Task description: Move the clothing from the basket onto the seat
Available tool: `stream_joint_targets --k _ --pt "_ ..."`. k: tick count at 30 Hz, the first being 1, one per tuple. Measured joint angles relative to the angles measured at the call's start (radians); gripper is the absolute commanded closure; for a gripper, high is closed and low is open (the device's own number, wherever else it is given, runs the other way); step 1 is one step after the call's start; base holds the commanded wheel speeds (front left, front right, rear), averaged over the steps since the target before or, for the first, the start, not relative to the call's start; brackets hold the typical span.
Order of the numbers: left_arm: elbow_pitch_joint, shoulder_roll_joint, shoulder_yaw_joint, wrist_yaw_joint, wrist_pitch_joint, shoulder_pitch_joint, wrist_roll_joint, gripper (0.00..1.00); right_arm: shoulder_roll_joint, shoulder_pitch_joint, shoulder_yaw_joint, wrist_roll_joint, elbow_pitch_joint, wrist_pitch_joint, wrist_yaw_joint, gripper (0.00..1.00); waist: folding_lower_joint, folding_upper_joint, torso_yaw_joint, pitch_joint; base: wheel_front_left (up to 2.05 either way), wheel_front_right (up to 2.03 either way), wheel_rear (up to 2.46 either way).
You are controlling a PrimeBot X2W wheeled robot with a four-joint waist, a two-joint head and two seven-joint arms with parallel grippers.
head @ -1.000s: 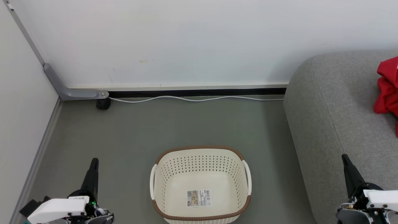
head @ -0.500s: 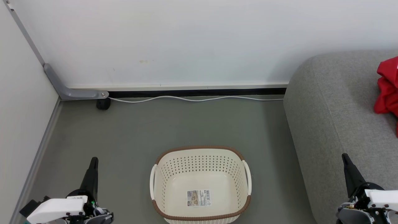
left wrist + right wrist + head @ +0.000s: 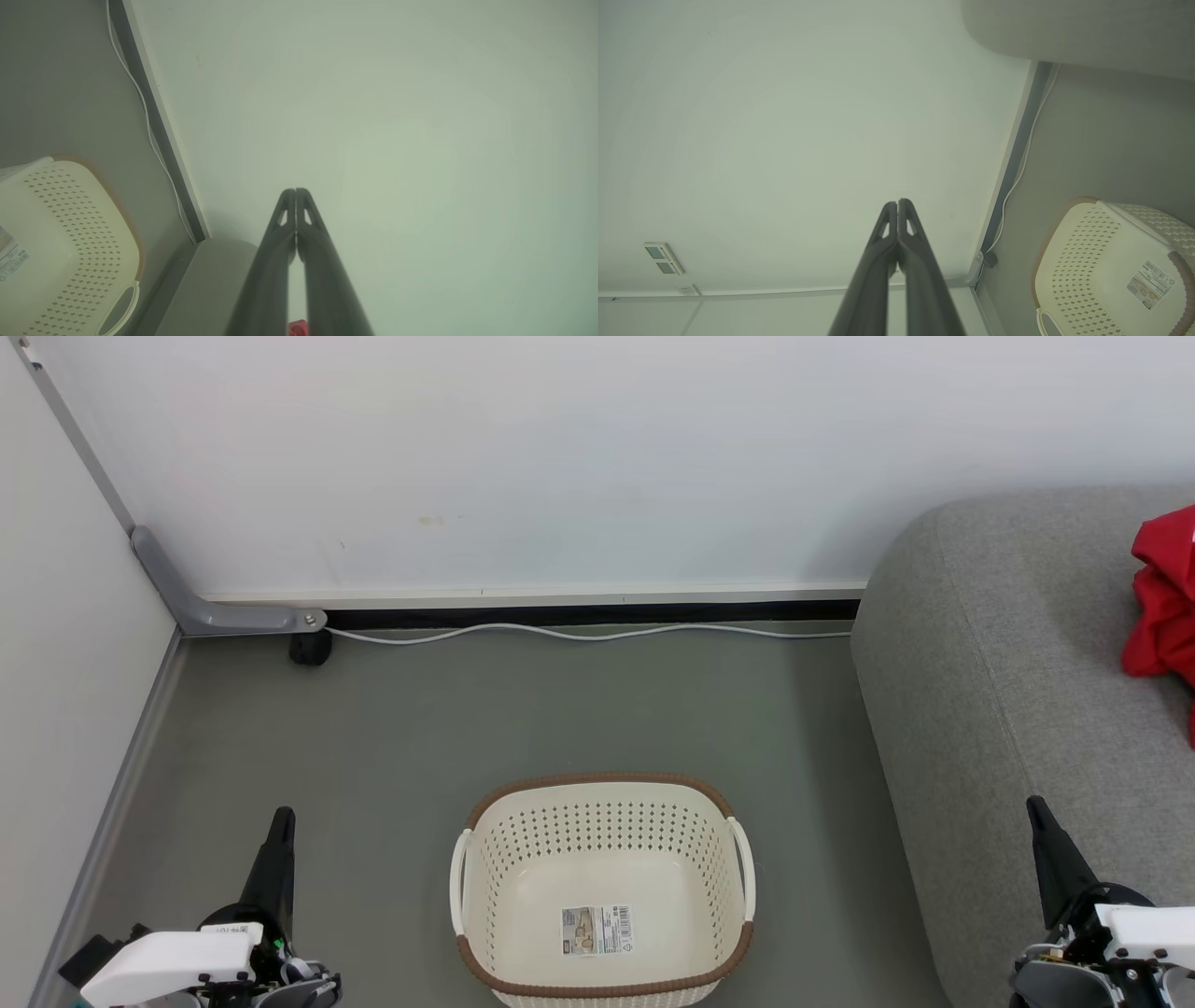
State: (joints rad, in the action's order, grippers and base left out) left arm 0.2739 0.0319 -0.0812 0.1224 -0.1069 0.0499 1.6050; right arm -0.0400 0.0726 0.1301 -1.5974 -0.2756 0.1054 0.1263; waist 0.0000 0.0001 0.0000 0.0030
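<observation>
Left gripper [image 3: 283, 816] and right gripper [image 3: 1034, 805] closed, basket [image 3: 599, 832] between, clothing [image 3: 1163, 607] on seat [image 3: 1008, 663] beyond right

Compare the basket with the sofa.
The basket is cream perforated plastic; the sofa is grey fabric. The basket is far smaller than the sofa. The basket is empty but for a sticker on its base; the sofa bears red clothing. Both have rounded corners and stand on the floor.
</observation>
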Motion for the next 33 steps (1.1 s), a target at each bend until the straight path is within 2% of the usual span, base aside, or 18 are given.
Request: stream_joint_targets --k 33 --pt "0.000 0.000 0.000 0.000 0.000 0.000 0.000 1.00 0.000 0.000 0.000 0.000 0.000 0.000 0.000 1.00 0.0000 0.0000 0.000 0.000 0.00 0.00 0.00"
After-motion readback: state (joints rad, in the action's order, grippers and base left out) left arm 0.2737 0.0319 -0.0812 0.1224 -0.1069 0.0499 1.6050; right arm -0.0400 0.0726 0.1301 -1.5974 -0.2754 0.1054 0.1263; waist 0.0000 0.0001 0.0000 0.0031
